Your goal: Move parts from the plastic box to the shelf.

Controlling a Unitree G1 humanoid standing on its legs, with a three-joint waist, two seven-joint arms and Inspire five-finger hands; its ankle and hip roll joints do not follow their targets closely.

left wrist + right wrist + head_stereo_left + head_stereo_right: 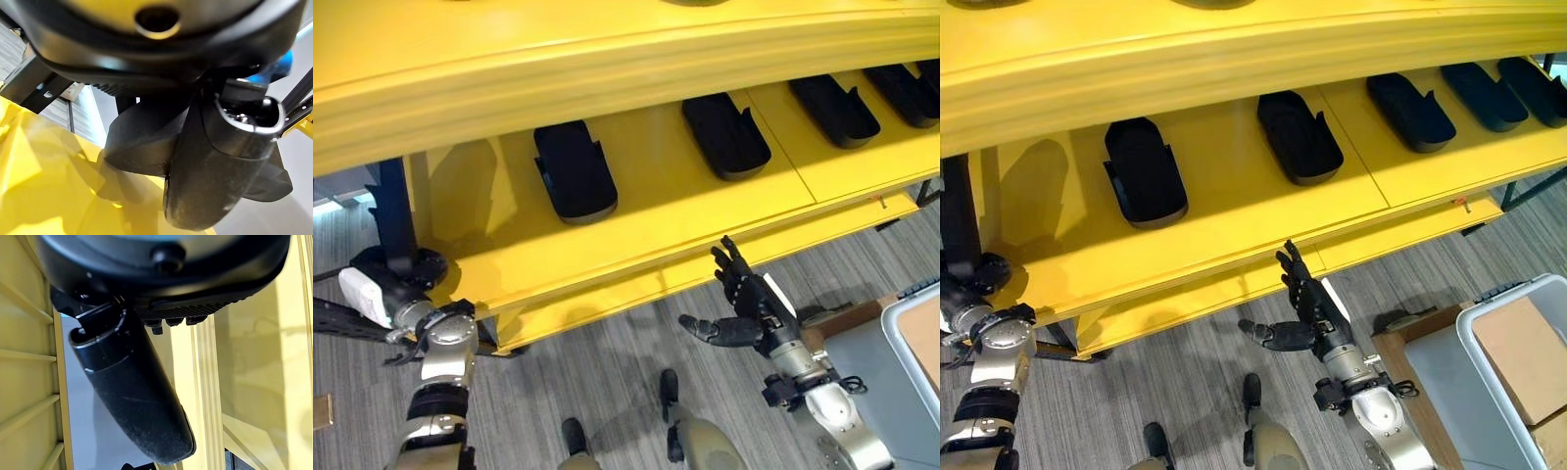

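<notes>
Up on the yellow shelf (pixel 1234 211) lie five black parts (pixel 1143 172) in a row, each apart from the next, while the plastic box (pixel 1503 377) stands on the floor at the right with a cardboard piece (pixel 1520 343) inside. Right hand (pixel 1304 311) hangs just before the shelf's front edge, fingers straight and spread, thumb out sideways, holding nothing. Left hand (pixel 384 284) sits at the shelf's left end by a dark post (pixel 393 206); whether its fingers are curled I cannot tell.
</notes>
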